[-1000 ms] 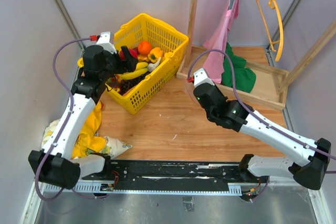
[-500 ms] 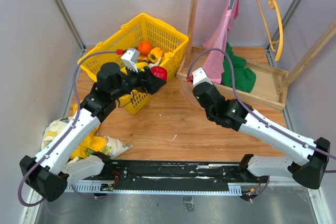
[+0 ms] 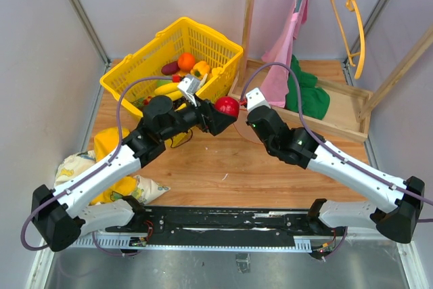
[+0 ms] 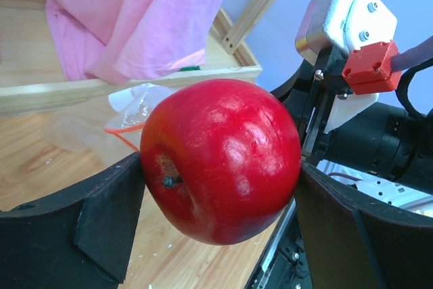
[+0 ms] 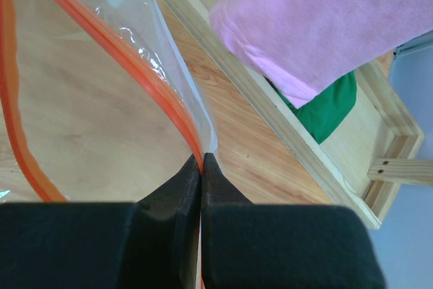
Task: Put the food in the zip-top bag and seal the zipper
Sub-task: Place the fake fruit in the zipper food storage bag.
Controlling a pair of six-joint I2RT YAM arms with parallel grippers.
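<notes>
Apple (image 4: pixel 220 160) clamped in left gripper (image 4: pixel 222 201), close by bag (image 5: pixel 88 113); right gripper (image 5: pixel 201 167) pinching zipper (image 5: pixel 159 89) at mouth corner.

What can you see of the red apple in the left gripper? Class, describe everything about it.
The red apple is glossy, smooth and plastic-looking, deep red with pale highlights, whole and unmarked. It lies on its side, its small dark stem dimple turned toward one finger. The left gripper clamps it between two black fingers, one on each side, above the wooden table, right of the yellow basket and near the clear zip-top bag. Only the fingers are seen touching it.
</notes>
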